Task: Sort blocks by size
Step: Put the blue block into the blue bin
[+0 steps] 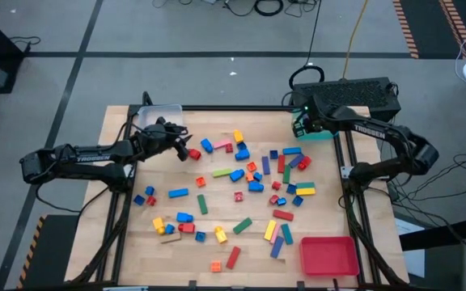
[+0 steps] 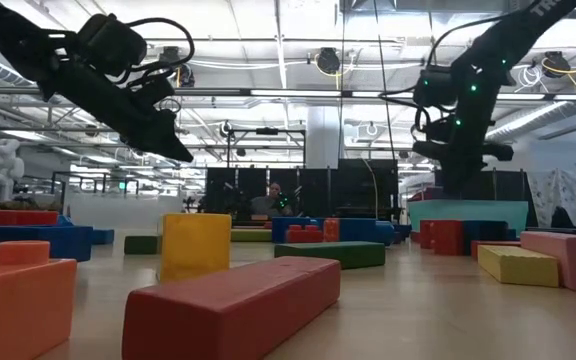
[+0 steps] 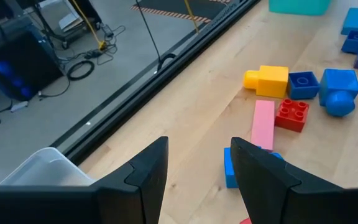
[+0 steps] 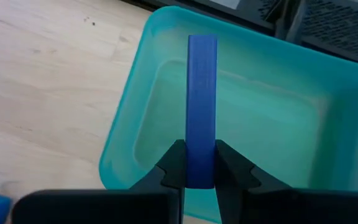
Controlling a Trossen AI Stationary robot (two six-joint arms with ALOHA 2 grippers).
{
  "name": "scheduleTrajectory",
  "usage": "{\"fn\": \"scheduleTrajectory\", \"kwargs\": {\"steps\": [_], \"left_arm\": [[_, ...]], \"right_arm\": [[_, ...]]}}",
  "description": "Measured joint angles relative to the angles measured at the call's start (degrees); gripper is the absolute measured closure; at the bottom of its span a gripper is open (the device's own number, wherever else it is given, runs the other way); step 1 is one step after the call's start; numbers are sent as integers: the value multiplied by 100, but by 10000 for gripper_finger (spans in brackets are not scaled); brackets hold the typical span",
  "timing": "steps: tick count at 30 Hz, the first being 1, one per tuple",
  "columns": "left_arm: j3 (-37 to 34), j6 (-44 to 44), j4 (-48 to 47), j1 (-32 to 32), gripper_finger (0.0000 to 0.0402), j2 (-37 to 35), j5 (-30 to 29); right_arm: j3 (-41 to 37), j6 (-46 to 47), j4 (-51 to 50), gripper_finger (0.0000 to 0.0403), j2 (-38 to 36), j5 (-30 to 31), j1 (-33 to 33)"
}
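Dozens of coloured blocks lie scattered on the wooden table. My left gripper is open and empty above the table's far left part, beside the clear tray. A red block lies just by its fingertips. Its wrist view shows a blue block, a pink bar and a red brick ahead. My right gripper is shut on a long blue bar over the teal tray at the far right. My right gripper pinches the blue bar by its two long sides, near one end, between its two fingers. The bar runs on past the fingertips, in line with the fingers. It is lifted clear above the teal tray's hollow.
A red tray stands at the near right corner. The teal tray sits at the far right edge and the clear tray at the far left edge. Blocks crowd the table's middle. Bare wood lies along the left side.
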Motion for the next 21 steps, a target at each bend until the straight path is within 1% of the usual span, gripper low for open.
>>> {"fn": "scheduleTrajectory", "kwargs": {"steps": [8,21], "left_arm": [[2,2,0,0,224,0,0],[1,4,18,0,224,0,0]], "right_arm": [[0,66,107,349,-4,-36,-24],[0,121,165,347,-4,-29,-98]]}}
